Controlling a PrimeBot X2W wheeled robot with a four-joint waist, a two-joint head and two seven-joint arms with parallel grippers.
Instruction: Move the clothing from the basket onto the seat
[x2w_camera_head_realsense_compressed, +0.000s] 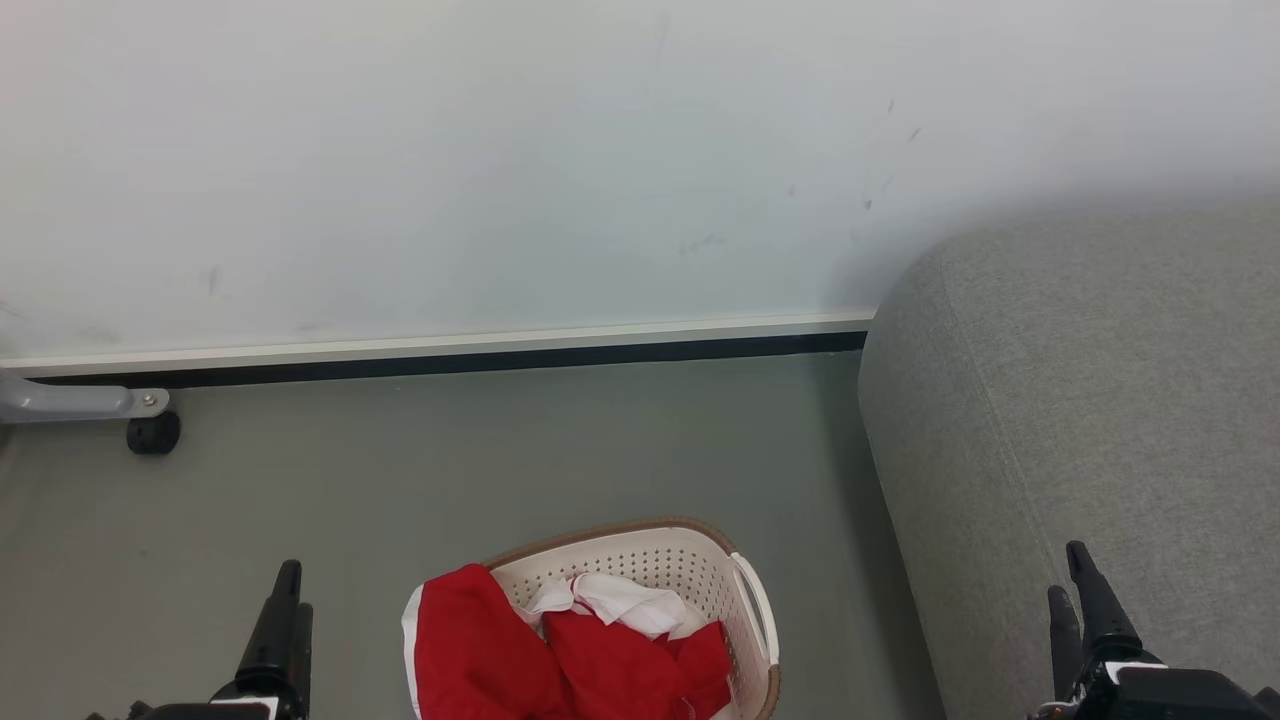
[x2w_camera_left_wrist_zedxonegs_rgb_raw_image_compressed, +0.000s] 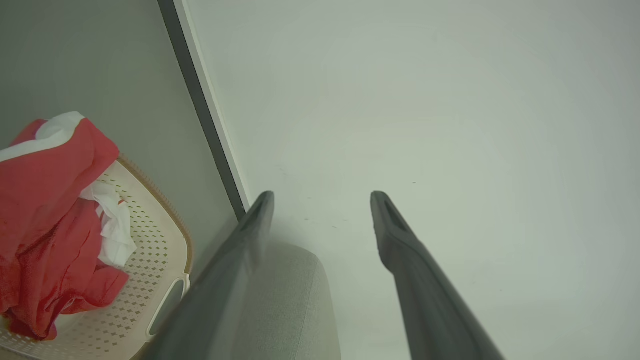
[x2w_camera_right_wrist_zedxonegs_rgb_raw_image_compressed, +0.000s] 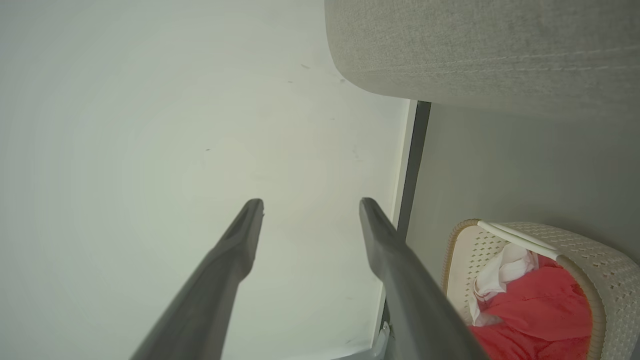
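Both jaws stood wide apart and empty; we held our left gripper (x2w_camera_left_wrist_zedxonegs_rgb_raw_image_compressed: 322, 196) and right gripper (x2w_camera_right_wrist_zedxonegs_rgb_raw_image_compressed: 311, 201) clear of the clothing (x2w_camera_head_realsense_compressed: 560, 650), which lay bunched in the basket (x2w_camera_head_realsense_compressed: 690, 565), spilling over its rim, near the seat (x2w_camera_head_realsense_compressed: 1080, 400)

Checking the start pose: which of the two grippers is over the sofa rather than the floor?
The right gripper: in the head view its fingers show against the grey seat, while the left gripper shows against the floor, left of the basket.
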